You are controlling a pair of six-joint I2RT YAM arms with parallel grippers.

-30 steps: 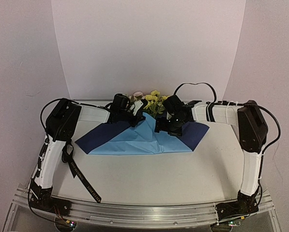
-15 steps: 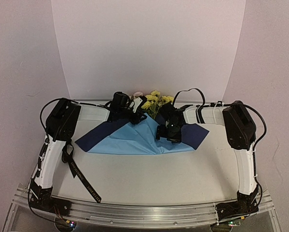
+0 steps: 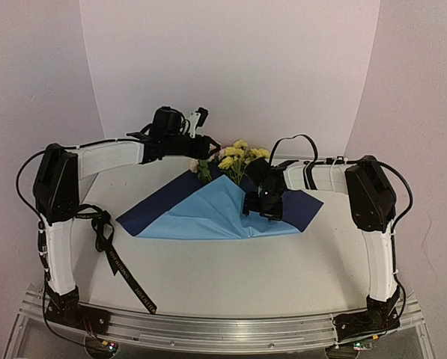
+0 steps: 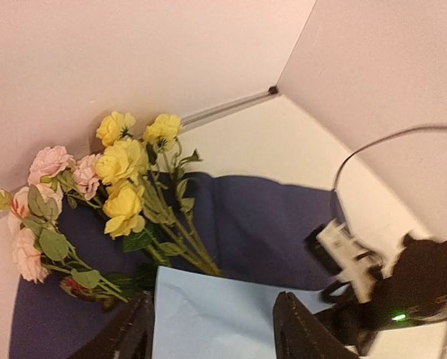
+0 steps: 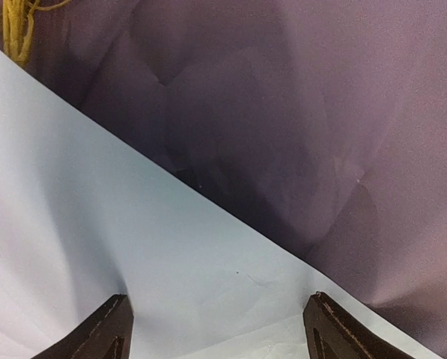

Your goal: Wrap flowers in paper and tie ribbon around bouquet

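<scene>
Flower-wrapping station: both tools open, paper partly folded

Item 1, flowers (image 3: 234, 157) (image 4: 126, 172). Small bunch of yellow and pale pink blooms with green leaves. It lies at the far side of the counter (image 3: 245, 269), on the navy face of the paper. Blooms point toward the white back wall. In the left wrist view the thin green stems run down to the edge of the light blue flap and end there.

Item 2, paper (image 3: 208, 213) (image 4: 268, 217) (image 5: 96, 187). Large thin sheet spread flat in the middle of the counter, navy face up. A wide light blue portion is folded over the centre, forming a triangle with its tip near the flower stems. Navy corners show to the left and right of it.

Item 3, ribbon (image 3: 122, 265). Narrow, black, with pale lettering. It lies loose on the counter at the near left, running diagonally toward the front rail. Its far end is curled close to the paper's left navy corner. No tool touches it.

Item 4, left tool (image 3: 202, 127) (image 4: 216, 333). Held high above the far left of the paper, looking down on the flowers. Fingers stand moderately apart with nothing between them.

Item 5, right tool (image 3: 262, 206) (image 5: 223, 329). Low over the right part of the paper, at the line where light blue meets navy. Fingers are spread wide with nothing gripped. Whether the tips touch the sheet cannot be told.
</scene>
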